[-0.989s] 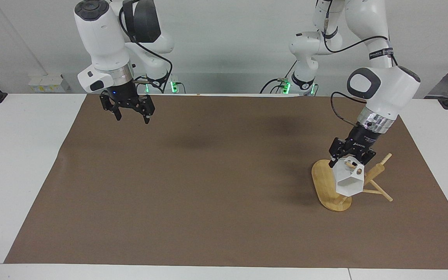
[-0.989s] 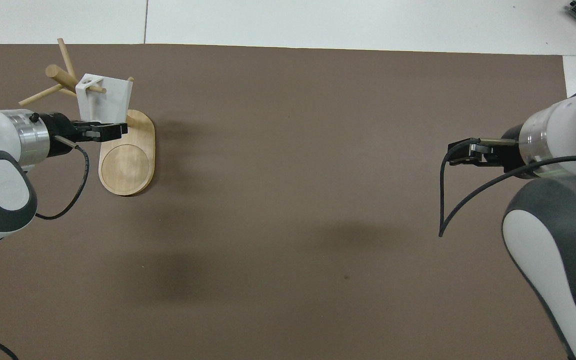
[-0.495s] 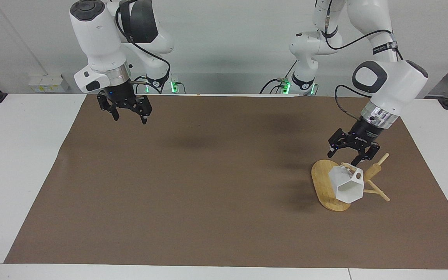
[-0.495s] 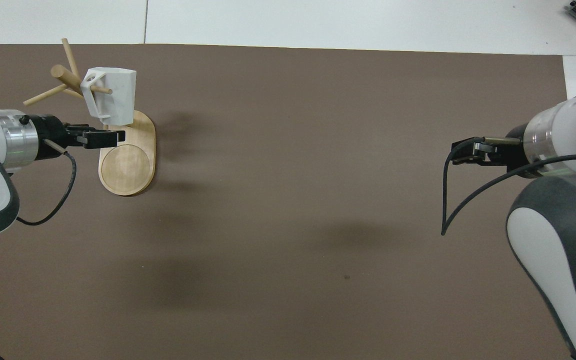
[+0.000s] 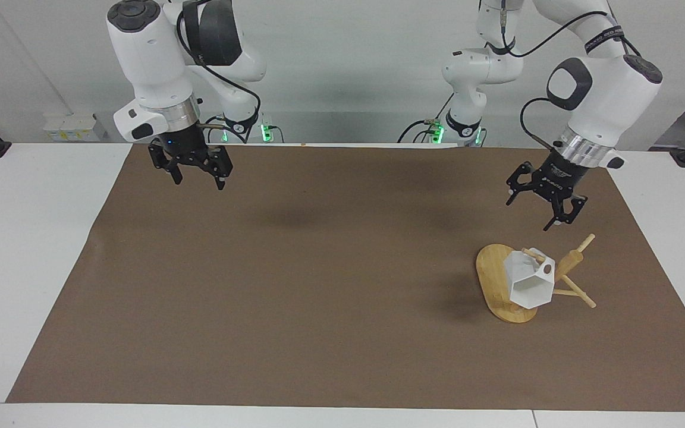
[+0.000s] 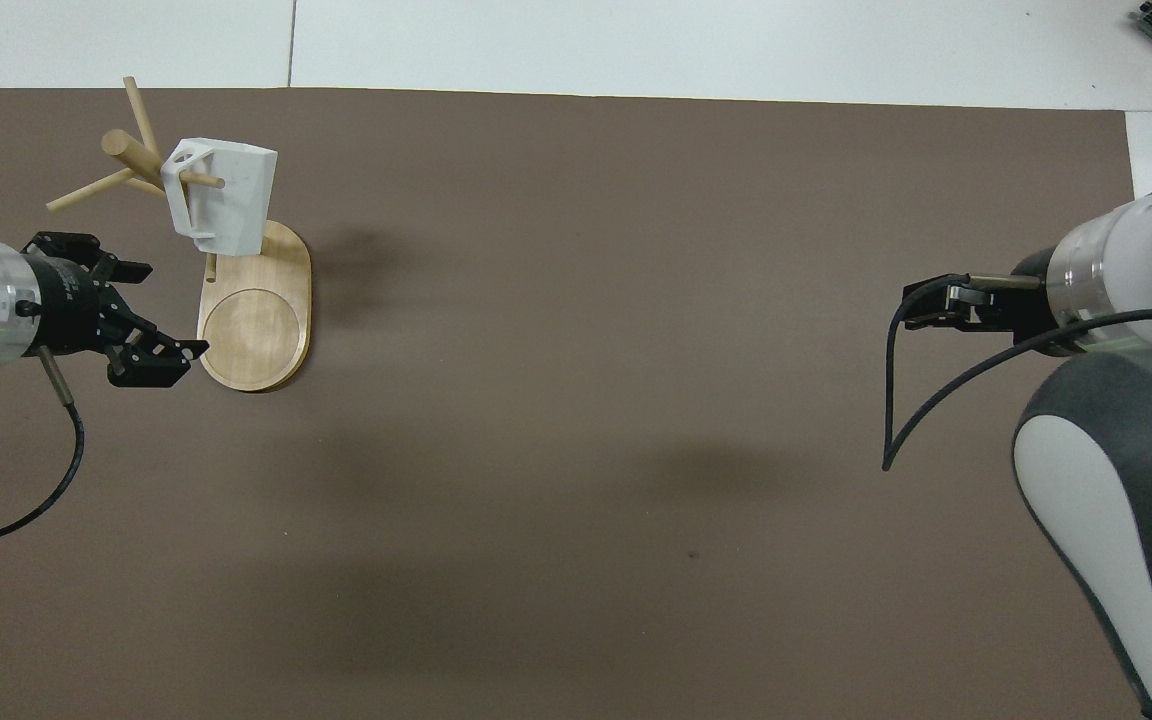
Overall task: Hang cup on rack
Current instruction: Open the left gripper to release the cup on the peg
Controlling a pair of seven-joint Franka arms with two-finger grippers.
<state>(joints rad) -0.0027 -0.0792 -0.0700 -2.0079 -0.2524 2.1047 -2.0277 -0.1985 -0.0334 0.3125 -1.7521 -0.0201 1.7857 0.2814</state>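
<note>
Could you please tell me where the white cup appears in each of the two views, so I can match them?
Facing view: the cup hangs on a peg of the rack, lower right of the picture.
Overhead view: the cup hangs at upper left.
Shared landmark: the rack's oval base under the cup.

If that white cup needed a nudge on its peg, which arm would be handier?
Left: its open left gripper hangs beside the cup on the rack; the right gripper waits at the other end.

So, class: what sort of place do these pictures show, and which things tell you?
Probably a robotics lab test bench: two white arms mounted at a white table, a brown mat as workspace, and only a bamboo rack with a cup hung on it.
</note>
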